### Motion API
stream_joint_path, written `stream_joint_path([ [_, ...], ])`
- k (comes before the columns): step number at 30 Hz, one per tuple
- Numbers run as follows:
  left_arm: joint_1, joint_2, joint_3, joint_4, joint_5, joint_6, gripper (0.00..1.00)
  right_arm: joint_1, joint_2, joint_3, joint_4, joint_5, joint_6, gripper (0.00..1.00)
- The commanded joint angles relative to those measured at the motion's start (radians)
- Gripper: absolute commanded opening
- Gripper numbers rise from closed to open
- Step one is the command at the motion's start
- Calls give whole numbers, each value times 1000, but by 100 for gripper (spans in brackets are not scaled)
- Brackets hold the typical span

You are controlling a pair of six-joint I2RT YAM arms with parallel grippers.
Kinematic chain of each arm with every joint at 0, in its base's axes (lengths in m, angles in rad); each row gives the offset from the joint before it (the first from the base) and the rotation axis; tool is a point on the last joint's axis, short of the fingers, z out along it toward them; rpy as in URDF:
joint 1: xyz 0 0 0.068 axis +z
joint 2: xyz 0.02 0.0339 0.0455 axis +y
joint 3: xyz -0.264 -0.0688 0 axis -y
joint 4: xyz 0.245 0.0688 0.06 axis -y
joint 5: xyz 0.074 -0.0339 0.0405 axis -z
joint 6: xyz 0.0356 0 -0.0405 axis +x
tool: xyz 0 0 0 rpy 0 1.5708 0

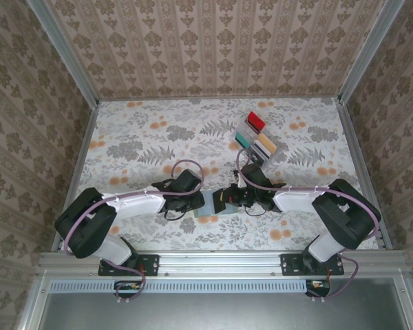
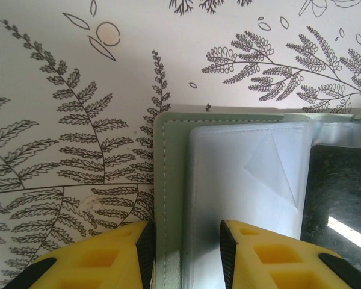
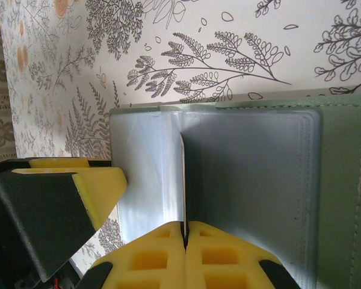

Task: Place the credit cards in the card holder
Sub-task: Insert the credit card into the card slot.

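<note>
Card holder [image 1: 208, 214] lies open and flat on the surface [image 1: 144, 137], near centre, between the two claws; clear sleeve pages face up inside the green cover; left claw [image 2: 186, 232] has its fingers apart, astride the cover's left edge strip, one pad [image 2: 145, 247] just outside the stitched edge and the other on the clear sleeve; cannot tell whether they pinch anything; right claw [image 3: 185, 227] is pressed together on a thin sheet [image 3: 183, 174] standing edge-on at the holder's fold; card or sleeve page, cannot tell; a dark rectangle [image 2: 343, 205] sits behind clear plastic on the right page; credit cards [image 1: 256, 122] stand in a clear tray [image 1: 267, 152] just right of centre toward the back, well apart from the holder.
</note>
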Motion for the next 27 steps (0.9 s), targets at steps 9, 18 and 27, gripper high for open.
stream_joint_path([
  [9, -8, 30, 19, -16, 0, 5, 36, 8, -67, -51, 82, 27, -3, 0],
  [18, -9, 30, 19, -9, -2, 4, 36, 6, -47, -35, 99, -2, -15, 0],
  [27, -9, 33, 19, -12, -3, 7, 34, 9, 71, -45, 189, -48, 15, 0],
])
